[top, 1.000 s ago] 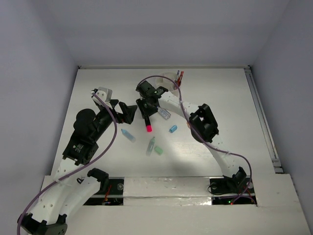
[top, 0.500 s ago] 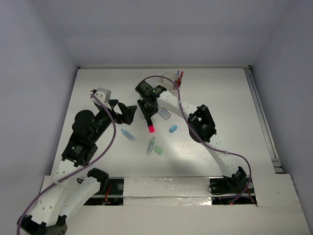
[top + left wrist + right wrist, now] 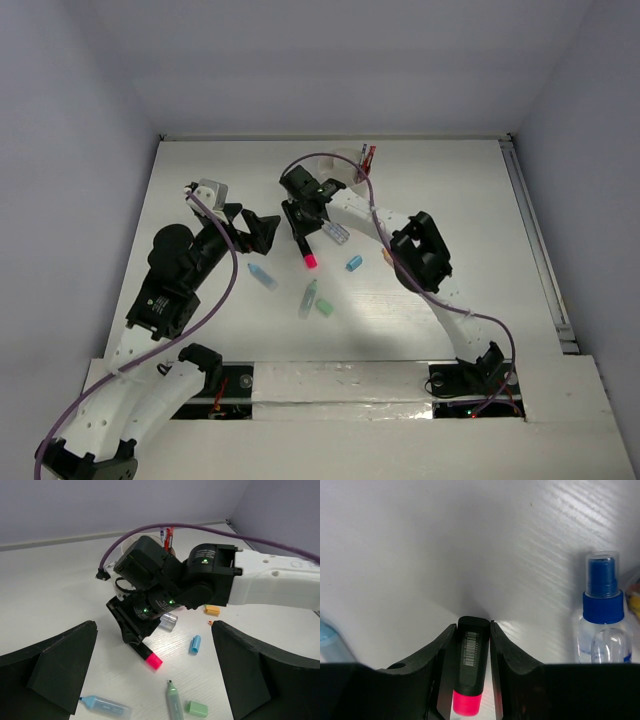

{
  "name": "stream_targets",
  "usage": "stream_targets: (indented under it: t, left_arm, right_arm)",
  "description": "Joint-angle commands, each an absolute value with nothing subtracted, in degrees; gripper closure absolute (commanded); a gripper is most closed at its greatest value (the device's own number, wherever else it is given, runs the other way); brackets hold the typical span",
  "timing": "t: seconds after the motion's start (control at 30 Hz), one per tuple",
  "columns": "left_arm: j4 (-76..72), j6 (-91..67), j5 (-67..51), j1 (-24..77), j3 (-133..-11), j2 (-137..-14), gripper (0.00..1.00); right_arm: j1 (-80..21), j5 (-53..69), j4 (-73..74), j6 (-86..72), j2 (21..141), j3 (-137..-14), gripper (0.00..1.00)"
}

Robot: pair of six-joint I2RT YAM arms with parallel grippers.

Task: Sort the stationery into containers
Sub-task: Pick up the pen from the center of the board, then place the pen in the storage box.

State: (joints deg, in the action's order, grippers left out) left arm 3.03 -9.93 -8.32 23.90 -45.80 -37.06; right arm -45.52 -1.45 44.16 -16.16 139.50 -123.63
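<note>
While the left gripper [image 3: 252, 226] hangs spread wide and empty, the right gripper [image 3: 473, 627] is clamped on a black marker [image 3: 152, 661], mid-table [image 3: 450, 200], tilted with its pink cap lowest. White cup [image 3: 345, 163] at far edge, well apart. Green marker [image 3: 308, 298] and blue cap [image 3: 354, 263] lie loose nearby.

- table [image 3: 395, 545]: white, smooth, faint streaky grain, soft sheen toward 1 o'clock in the right wrist view
- marker [image 3: 471, 660]: satin black plastic barrel, paper-like barcode label, glossy pink end
- right gripper [image 3: 471, 626]: matt black plastic jaws
- spray bottle [image 3: 601, 630], at 3 o'clock: clear glossy plastic, blue plastic pump
- right arm [image 3: 280, 582]: glossy white plastic shell, matt black wrist housing
- cable [image 3: 200, 527]: smooth purple jacket
- blue highlighter [image 3: 102, 705], at 7 o'clock in the left wrist view: frosted pale plastic
</note>
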Motion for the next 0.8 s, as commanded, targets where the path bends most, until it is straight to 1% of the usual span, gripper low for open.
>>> stream_targets:
  t: [0.0,0.2,0.37,0.4,0.53,0.63,0.67,0.77]
  left_arm:
    - [1.23,-10.11,-8.44,23.64,-47.64,-37.26,0.01]
    - [1.23,-10.02,-8.44,23.64,-47.72,-37.70,0.01]
    - [1.14,-10.02,-8.52,23.64,-47.72,-38.41,0.01]
    - [1.23,-10.02,-8.70,23.64,-47.64,-38.84,0.01]
    - [1.14,-10.02,-8.79,23.64,-47.64,-39.64,0.01]
    - [1.05,-9.93,-8.53,23.64,-47.64,-40.16,0.01]
    - [1.05,-9.93,-8.44,23.64,-47.64,-40.25,0.01]
    - [1.06,-9.76,-8.09,23.64,-47.64,-40.78,0.01]
  right_arm:
    - [-46.14,-2.19,28.34,-16.88,129.22,-119.54,1.00]
    - [-44.82,-7.29,15.22,-17.40,118.66,-110.15,1.00]
    - [-40.62,-14.31,4.59,-15.57,112.77,-102.93,1.00]
    - [-39.91,-15.81,-1.35,-14.86,111.28,-101.44,1.00]
    - [-36.04,-22.31,-14.48,-11.78,110.22,-95.03,1.00]
    - [-34.28,-26.08,-23.18,-8.18,111.00,-93.69,1.00]
    - [-34.28,-27.06,-28.42,-5.22,111.88,-92.56,1.00]
    - [-34.28,-30.67,-36.45,1.64,113.55,-90.71,1.00]
